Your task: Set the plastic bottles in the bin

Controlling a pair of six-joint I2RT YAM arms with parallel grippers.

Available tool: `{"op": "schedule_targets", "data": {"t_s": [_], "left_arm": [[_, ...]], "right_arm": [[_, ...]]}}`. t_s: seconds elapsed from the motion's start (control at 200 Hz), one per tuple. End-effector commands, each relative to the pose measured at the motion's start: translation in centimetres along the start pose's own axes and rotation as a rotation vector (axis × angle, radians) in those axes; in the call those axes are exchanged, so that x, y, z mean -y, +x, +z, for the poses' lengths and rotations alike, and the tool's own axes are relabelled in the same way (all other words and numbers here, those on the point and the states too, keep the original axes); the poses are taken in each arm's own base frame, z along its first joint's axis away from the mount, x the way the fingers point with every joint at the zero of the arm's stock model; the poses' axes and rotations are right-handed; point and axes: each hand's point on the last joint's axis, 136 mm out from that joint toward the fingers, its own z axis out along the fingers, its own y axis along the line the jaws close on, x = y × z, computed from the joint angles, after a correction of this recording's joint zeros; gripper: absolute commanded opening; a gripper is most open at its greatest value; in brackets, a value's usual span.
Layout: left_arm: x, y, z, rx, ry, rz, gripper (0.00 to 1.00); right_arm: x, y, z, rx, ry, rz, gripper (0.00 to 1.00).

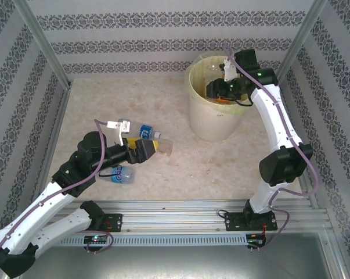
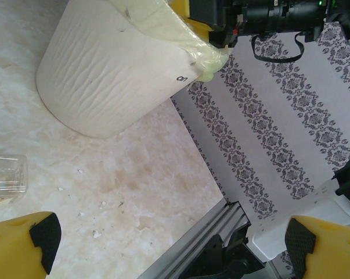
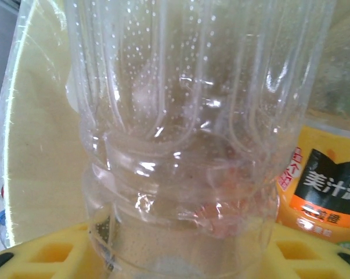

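Right gripper (image 3: 180, 264) clasps a bottle (image 3: 180, 116) above the bin (image 1: 212, 125); left gripper (image 2: 169, 238) gapes empty. Let yours drop well inside.

L arm (image 1: 53, 203) raised, jaws wide apart; R arm (image 1: 273, 125) reaching far, jaws clamping bottle (image 3: 180, 145).

Bright, even overhead light; shadows on the pale marbled tabletop (image 1: 180, 168) faint, soft. Clear ribbed plastic bottle (image 3: 186, 145) between the right jaws: too close, blurred, white glints on its ridges. Orange-labelled bottle (image 3: 325, 197) beyond them sharper. Cream-white round bucket (image 2: 105, 75) ahead of the left jaws slightly overexposed.
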Motion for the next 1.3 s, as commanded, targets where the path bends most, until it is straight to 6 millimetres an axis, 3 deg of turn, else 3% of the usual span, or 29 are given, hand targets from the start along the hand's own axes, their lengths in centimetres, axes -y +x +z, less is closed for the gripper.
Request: {"op": "schedule_targets", "data": {"t_s": [0.0, 0.22, 0.375, 0.52, 0.624, 0.704, 0.974, 1.114, 1.294], "left_arm": [[-0.1, -0.3, -0.1, 0.008, -0.012, 0.018, 1.0], [-1.9, 0.2, 0.0, -0.023, -0.109, 0.025, 1.0], [-2.9, 0.7, -0.3, -0.058, -0.175, 0.076, 1.0], [-5.0, 1.2, -0.5, -0.125, -0.303, 0.118, 1.0], [-6.3, 1.6, -0.3, -0.16, -0.378, 0.09, 1.0], [-8.3, 1.9, -0.4, -0.167, -0.486, 0.04, 1.0], [-11.5, 3.1, 1.3, -0.169, -0.644, -0.211, 1.0], [-12.7, 3.2, 3.1, -0.148, -0.684, -0.31, 1.0], [-14.2, 3.2, 7.0, -0.135, -0.66, -0.433, 1.0]], "right_arm": [[0.6, -0.2, -0.5, -0.002, 0.036, 0.032, 0.63], [0.6, -1.5, -2.6, 0.075, 0.098, 0.017, 0.83], [0.4, -2.5, -5.8, 0.194, 0.154, -0.003, 0.85], [-1.6, -1.5, -8.9, 0.277, 0.105, -0.055, 0.85], [-3.5, 0.6, -10.8, 0.315, 0.062, -0.104, 0.86], [-5.2, 3.0, -11.8, 0.311, 0.013, -0.131, 0.87], [-9.9, 12.5, -11.9, 0.215, -0.194, -0.178, 0.98], [-10.3, 16.3, -11.5, 0.177, -0.25, -0.172, 0.98], [-9.2, 19.3, -10.4, 0.139, -0.271, -0.128, 0.98]]}}
